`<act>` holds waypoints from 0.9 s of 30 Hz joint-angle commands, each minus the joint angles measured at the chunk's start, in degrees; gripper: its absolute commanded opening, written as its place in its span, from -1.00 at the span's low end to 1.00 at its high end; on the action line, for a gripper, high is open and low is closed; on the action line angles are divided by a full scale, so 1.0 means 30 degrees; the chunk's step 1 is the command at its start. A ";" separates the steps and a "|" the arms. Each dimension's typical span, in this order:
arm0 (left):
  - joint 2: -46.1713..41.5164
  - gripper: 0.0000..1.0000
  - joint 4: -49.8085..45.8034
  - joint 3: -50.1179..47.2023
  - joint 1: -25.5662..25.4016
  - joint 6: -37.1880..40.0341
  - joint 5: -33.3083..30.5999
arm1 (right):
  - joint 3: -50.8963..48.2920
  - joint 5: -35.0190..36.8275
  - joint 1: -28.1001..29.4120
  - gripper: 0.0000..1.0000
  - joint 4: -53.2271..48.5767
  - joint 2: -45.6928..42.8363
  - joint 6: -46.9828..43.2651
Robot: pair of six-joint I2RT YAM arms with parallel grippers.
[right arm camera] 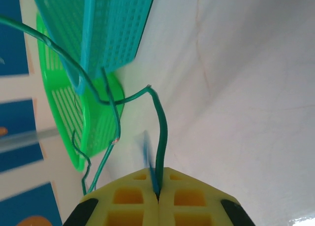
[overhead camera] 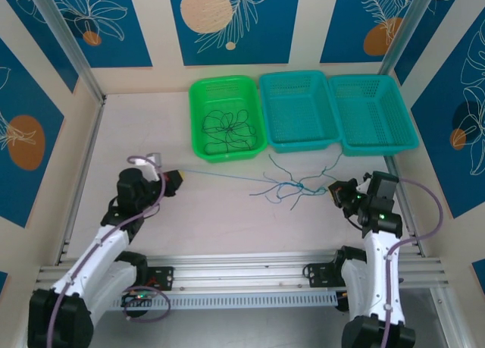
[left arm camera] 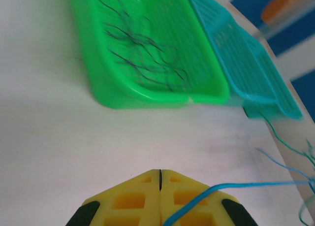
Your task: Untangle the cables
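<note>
Yellow fingertips of the left gripper (overhead camera: 179, 178) (left arm camera: 160, 179) are pressed together, and a blue strand (overhead camera: 220, 175) (left arm camera: 236, 185) runs out from them. It stretches in a straight line across the table (overhead camera: 227, 227) to the cables (overhead camera: 292, 186). These lie in a loose knot of blue and green wire in front of the baskets, between the two arms. The right gripper (overhead camera: 332, 192) (right arm camera: 158, 186) sits at the knot's right edge. Its fingers are closed on a green strand (right arm camera: 161, 132), which rises from the seam and bends away toward the baskets; a blurred bit of blue wire shows at the same seam. More dark strands (overhead camera: 227, 126) (left arm camera: 142, 53) lie curled inside the green basket (overhead camera: 226, 80) (left arm camera: 128, 95). Two teal baskets (overhead camera: 299, 109) stand in a row to its right, touching side by side.
</note>
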 commanded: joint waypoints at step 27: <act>-0.1545 -1.00 -0.1217 -0.0661 0.5417 0.1043 0.0847 | 0.1232 0.1951 0.4528 -1.00 0.2961 0.5659 -0.2810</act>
